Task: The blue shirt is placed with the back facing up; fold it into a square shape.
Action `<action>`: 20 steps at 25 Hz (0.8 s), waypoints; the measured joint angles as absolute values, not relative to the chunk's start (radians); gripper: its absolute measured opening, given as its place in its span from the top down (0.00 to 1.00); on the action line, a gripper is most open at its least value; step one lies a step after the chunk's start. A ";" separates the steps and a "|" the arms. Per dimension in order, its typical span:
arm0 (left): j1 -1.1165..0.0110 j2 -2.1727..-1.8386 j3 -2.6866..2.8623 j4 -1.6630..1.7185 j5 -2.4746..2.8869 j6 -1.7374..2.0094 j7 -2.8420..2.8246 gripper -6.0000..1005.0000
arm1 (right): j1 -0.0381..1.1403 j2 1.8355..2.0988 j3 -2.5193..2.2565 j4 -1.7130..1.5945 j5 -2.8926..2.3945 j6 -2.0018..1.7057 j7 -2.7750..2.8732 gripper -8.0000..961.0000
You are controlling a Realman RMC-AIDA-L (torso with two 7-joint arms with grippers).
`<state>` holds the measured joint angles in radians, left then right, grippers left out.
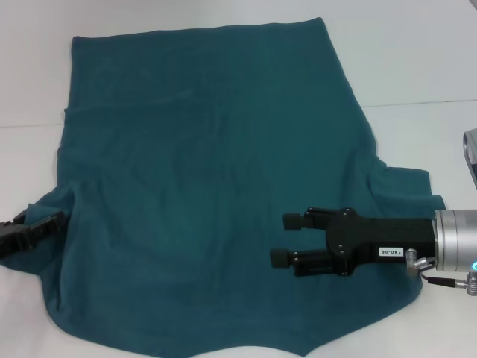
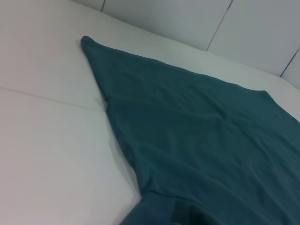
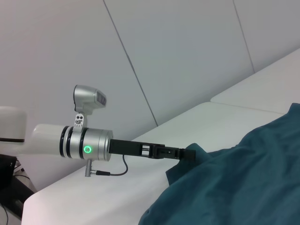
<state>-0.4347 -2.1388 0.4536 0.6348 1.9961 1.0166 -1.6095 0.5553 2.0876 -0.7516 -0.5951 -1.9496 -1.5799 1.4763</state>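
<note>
The shirt [image 1: 216, 186] lies spread out flat on the white desk [image 1: 30, 89], filling most of it from the far edge to the near edge. Its plain back faces up. No fold has been made yet.

The left gripper [image 1: 33, 230] is low at the left side of the desk, right at the sleeve [image 1: 46, 205]. In the right wrist view its tip meets the cloth edge [image 3: 187, 153]. I cannot tell if its jaws are apart or together.

The right gripper [image 1: 287, 239] hovers above the shirt toward the near right corner. Its jaws are apart and hold nothing.

The step now looks like getting a hold on the sleeve on the left side. To do it well, the left gripper should pinch only the very edge of the cloth and grab it fully before lifting. Then it should move at a steady speed, so the fold comes out straight.

The cloth is soft, thin and floppy. It has small wrinkles and a wavy near edge [image 1: 246, 347]. It will sag and slide, so slow moves are best. The desk is smooth and hard.
</note>
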 joint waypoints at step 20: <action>-0.436 -2.140 0.470 0.653 2.021 1.010 -1.643 0.65 | 0.555 2.088 -0.750 -0.594 -1.948 -1.578 1.478 0.05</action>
